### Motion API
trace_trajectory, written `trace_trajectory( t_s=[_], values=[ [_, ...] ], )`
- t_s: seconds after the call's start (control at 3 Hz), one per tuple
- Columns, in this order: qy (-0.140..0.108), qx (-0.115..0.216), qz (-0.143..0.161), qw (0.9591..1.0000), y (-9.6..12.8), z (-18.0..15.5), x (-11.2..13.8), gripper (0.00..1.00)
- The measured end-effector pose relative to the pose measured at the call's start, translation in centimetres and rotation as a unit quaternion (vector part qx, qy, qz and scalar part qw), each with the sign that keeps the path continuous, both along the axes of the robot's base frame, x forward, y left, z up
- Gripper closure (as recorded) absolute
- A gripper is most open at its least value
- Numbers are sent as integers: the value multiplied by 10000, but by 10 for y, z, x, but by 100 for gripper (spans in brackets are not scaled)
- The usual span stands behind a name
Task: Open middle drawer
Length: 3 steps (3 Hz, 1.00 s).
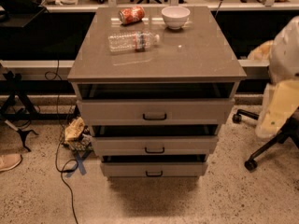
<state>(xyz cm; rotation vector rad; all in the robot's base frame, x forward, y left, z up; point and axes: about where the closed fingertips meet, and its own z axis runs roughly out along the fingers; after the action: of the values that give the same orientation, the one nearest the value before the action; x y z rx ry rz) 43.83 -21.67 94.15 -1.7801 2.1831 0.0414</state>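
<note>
The grey-beige cabinet stands in the middle of the camera view with three stacked drawers. The middle drawer has a flat front and a small black bar handle. It stands pulled out a little, with a dark gap above its front. The top drawer and bottom drawer also stand out a little. My arm shows as white and cream shapes at the right edge. My gripper hangs there, to the right of the cabinet and apart from it, about level with the top drawer.
On the cabinet top lie a clear plastic bottle and a red can, and a white bowl stands there. An office chair base is at the right. Cables and a crumpled bag lie on the floor at the left.
</note>
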Motion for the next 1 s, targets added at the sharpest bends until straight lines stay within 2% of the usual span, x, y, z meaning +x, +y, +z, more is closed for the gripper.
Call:
trace_trajectory(
  t_s=[0.33,0.67,1.0],
  values=[
    [681,868,720,9913,11,-90,-5,0],
    [666,933,1049,9879,13,-101,-3,0],
    [666,933,1049,9879,13,-101,-3,0]
  ],
)
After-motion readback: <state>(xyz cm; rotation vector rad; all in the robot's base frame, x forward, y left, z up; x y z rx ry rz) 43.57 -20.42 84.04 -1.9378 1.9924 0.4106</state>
